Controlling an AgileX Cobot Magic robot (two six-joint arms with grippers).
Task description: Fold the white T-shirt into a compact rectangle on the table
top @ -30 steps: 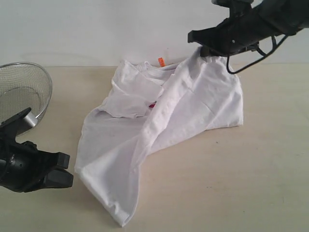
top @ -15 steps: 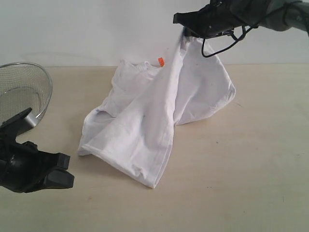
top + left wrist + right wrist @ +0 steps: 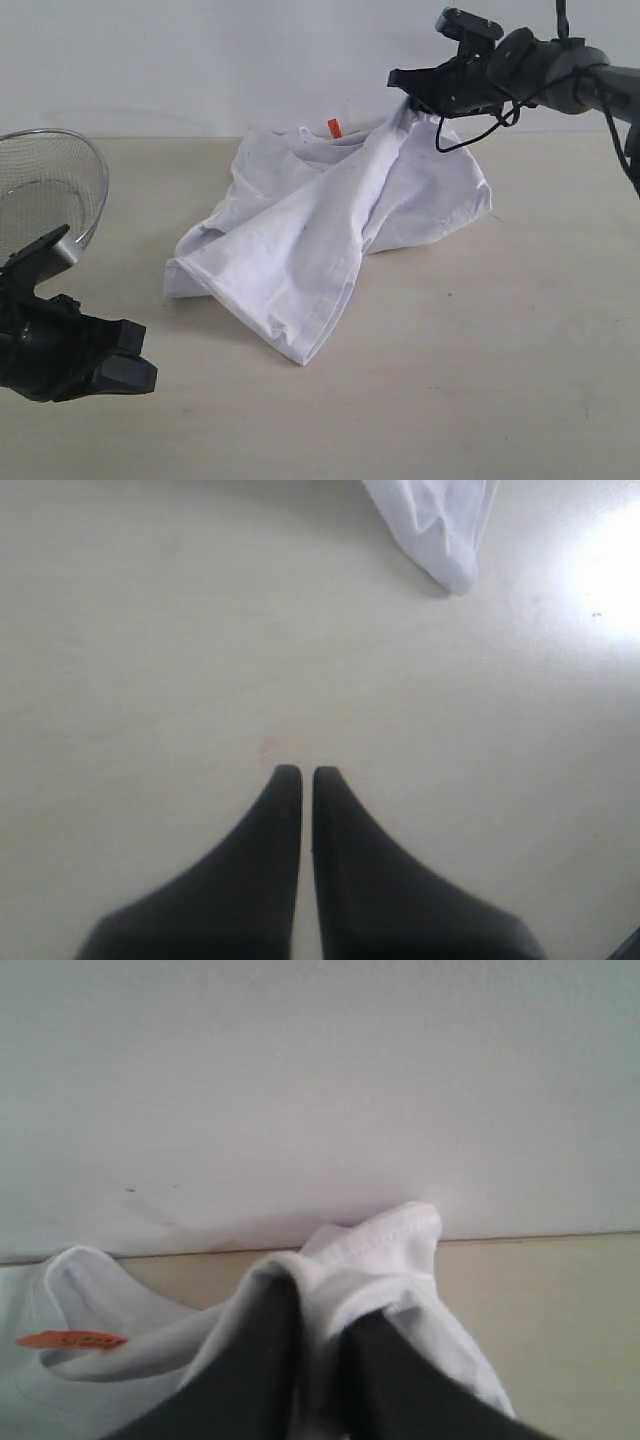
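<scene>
The white T-shirt (image 3: 310, 225) lies crumpled on the beige table (image 3: 480, 360), one folded flap reaching toward the front. Its orange neck tag (image 3: 334, 127) shows at the back; the red lettering is hidden. My right gripper (image 3: 408, 97) is shut on a hemmed edge of the white T-shirt (image 3: 385, 1245) and holds it lifted at the back right, near the wall. My left gripper (image 3: 125, 365) hovers low at the front left, apart from the cloth. In the left wrist view its fingers (image 3: 285, 810) are shut over bare table, a corner of the shirt (image 3: 440, 530) ahead.
A round wire-mesh basket (image 3: 45, 190) stands at the left edge, just behind my left arm. A pale wall (image 3: 200, 60) runs along the table's back edge. A black cable (image 3: 470, 135) loops under the right gripper.
My right gripper rose and swung left with the shirt edge, pulling the long lower part off the front, then came back down and right; the cloth now lies more bunched. Left arm barely moved.
</scene>
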